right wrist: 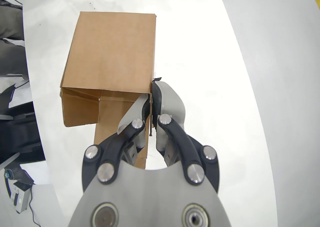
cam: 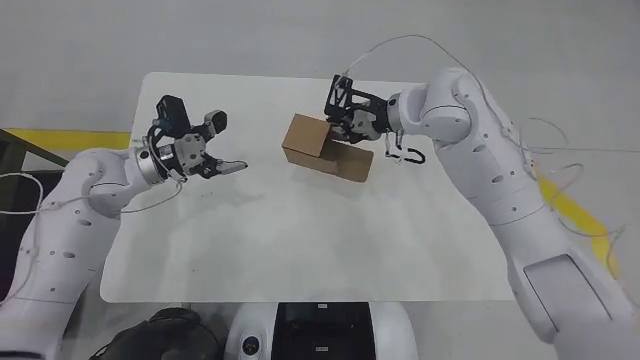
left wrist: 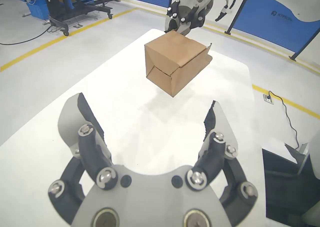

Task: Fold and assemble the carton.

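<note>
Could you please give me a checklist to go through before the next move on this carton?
1. Hold by the right gripper: ok, shut on the carton wall at its open end.
2. Is the left gripper free: ok, open and apart from the carton.
3. End facing the left gripper closed: ok, folded flaps lie in.
4. End at the right gripper closed: not ok, open flaps stick out.
5. Carton flat on the table: not ok, held up in the air.

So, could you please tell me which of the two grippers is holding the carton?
The right gripper: it is pinched shut on a wall edge of the carton at its open end. The left gripper is open and apart from it.
</note>
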{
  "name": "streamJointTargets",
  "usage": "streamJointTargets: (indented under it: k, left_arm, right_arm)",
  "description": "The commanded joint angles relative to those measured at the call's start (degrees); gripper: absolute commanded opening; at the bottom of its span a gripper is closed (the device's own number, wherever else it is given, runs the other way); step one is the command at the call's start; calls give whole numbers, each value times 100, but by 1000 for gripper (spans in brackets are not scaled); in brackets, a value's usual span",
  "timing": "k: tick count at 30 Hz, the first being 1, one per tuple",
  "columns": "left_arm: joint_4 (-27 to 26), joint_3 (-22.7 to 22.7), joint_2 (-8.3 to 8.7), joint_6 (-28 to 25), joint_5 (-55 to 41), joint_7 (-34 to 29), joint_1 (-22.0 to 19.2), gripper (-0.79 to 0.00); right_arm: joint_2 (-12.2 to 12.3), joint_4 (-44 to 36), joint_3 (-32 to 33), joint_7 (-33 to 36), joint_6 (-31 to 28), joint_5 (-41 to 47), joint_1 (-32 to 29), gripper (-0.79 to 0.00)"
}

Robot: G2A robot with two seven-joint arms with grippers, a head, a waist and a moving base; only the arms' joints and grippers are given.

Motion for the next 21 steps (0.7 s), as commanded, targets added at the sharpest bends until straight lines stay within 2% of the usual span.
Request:
streamJointTargets:
  k: [1,14,18,21]
  left_arm:
    - [1,-6,-1,0,-12,-9,0,0]
    - [1,-6,-1,0,-12,-9,0,0]
    - [-71,45,-8,197,162,-186,33,0]
    - [-81,110,-15,156,269,-286,10,0]
  right_arm:
    - [6,28,-24,-58,-44,11,34,-785]
    - [8,-4,-46,-174,29,-43,-32,-785]
    - [14,162,-148,-376,-363,59,36,-785]
    - [21,314,-265,-541,-528,12,155,-785]
